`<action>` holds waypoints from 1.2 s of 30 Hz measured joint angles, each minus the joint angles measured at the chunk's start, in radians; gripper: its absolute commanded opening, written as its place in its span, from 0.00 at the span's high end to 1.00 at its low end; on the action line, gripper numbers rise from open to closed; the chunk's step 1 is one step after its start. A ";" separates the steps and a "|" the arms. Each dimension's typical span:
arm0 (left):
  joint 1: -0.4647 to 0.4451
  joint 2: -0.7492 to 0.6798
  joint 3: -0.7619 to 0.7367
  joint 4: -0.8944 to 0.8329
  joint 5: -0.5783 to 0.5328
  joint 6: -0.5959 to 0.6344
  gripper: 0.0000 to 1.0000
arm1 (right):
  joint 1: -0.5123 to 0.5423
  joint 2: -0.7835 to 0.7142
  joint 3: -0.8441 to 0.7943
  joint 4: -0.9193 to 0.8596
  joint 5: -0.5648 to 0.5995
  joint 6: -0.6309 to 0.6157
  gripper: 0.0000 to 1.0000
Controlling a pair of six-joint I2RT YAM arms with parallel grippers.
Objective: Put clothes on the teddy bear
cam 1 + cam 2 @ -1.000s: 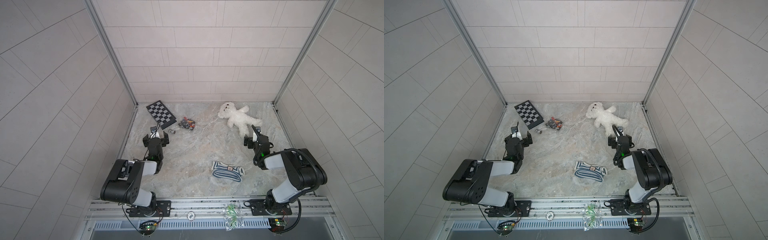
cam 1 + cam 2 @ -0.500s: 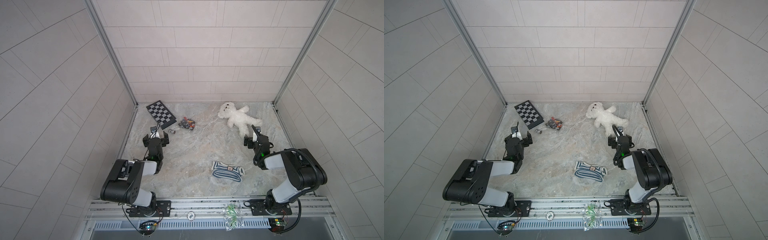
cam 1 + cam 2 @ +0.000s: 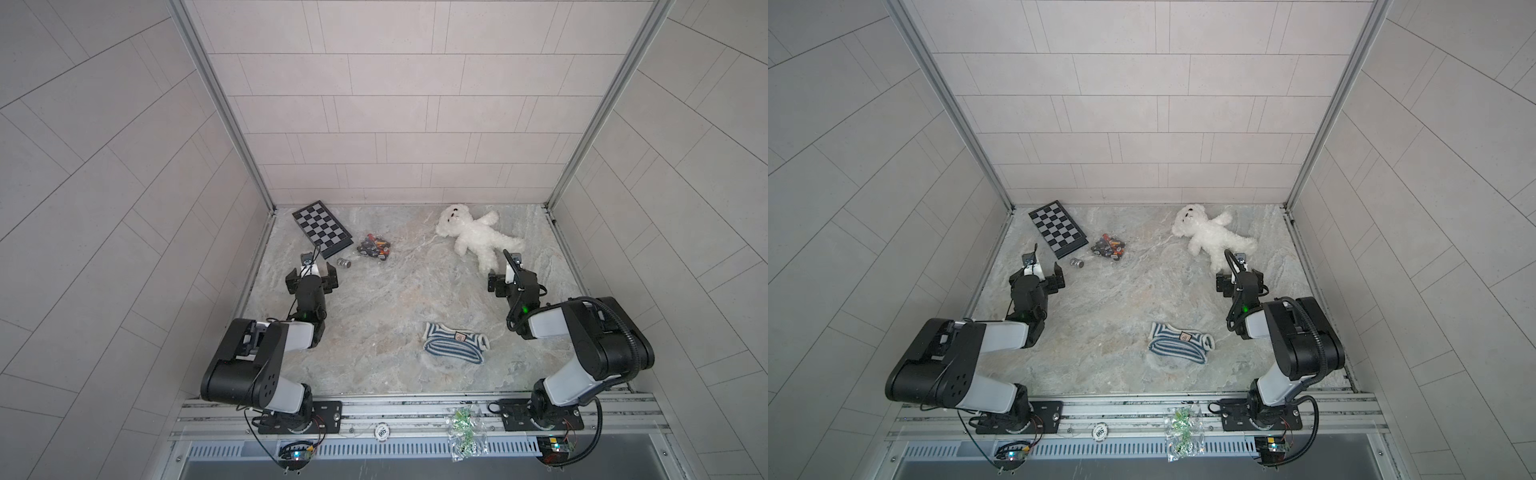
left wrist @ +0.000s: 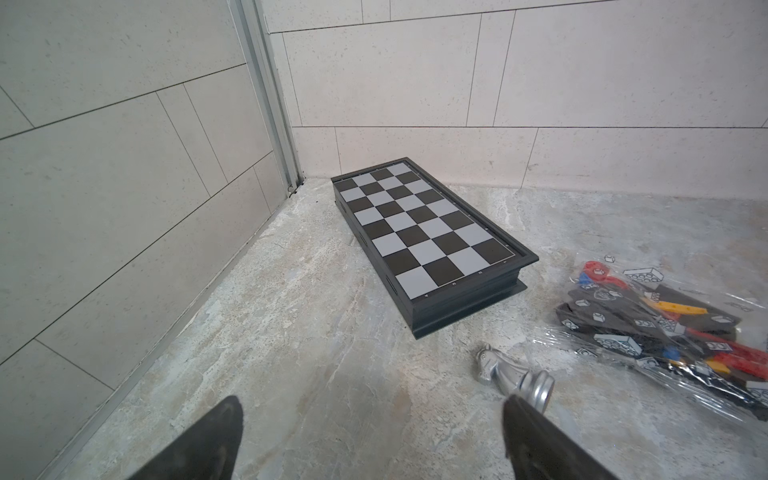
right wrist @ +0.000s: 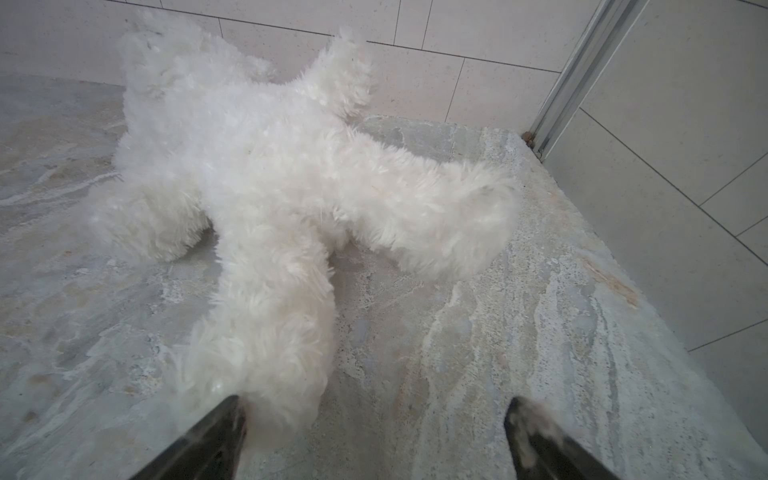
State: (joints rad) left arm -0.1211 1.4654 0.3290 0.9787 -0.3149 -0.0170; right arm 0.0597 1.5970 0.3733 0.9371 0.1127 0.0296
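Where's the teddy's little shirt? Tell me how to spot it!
The marble table fills the floor of the tiled booth. Near its front edge, right of the middle, lies a small crumpled shirt. It is the only blue-and-white striped thing; the fluffy white teddy bear lies at the back.

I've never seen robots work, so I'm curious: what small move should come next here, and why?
Probably the right gripper should close on the nearest leg of the teddy bear: its jaws stand open, that leg lies at one fingertip, and the striped shirt lies apart.
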 measured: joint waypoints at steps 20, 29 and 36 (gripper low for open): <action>0.000 -0.001 0.000 -0.001 0.000 0.000 0.00 | 0.000 0.000 0.000 -0.002 0.003 0.000 0.00; 0.000 -0.032 0.000 -0.029 0.000 0.000 0.00 | 0.000 -0.051 0.000 -0.024 0.012 0.000 0.00; 0.000 -0.082 0.007 -0.086 0.000 0.000 0.00 | 0.001 -0.122 0.000 -0.076 0.021 0.000 0.01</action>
State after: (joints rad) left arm -0.1211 1.3830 0.3359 0.8928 -0.3145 -0.0174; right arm 0.0608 1.4754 0.3729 0.8608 0.1337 0.0292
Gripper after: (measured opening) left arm 0.997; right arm 0.995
